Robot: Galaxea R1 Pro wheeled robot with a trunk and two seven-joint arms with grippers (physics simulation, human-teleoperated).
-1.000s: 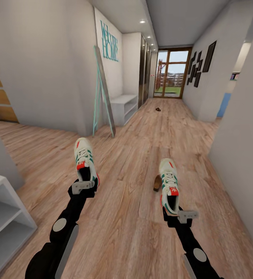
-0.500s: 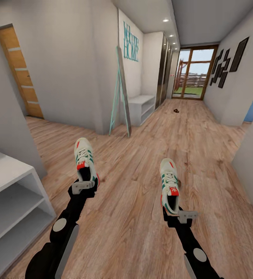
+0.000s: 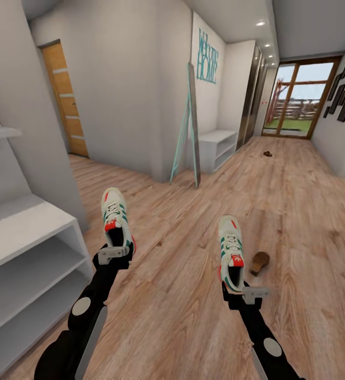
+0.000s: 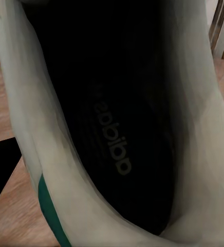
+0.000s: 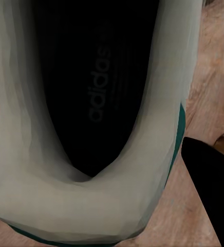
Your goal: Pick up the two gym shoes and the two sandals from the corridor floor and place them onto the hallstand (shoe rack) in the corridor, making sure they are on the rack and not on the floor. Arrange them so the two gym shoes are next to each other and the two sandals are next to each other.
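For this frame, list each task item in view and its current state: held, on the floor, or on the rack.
Left gym shoe: held at the heel by the left gripper, off the floor.
Right gym shoe: held at the heel by the right gripper, off the floor.
Near sandal: on the corridor floor.
Far sandal: on the floor.
Hallstand: shelves in view bare.

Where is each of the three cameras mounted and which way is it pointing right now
Head view: on the robot's head, looking forward and down the corridor; both arms show, left gripper and right gripper each holding a gym shoe.
Left wrist view: near the left gripper, looking into the left gym shoe.
Right wrist view: near the right gripper, looking into the right gym shoe.
Shared: each shoe shows in the head view too; the nearby sandal shows in head and right wrist views.
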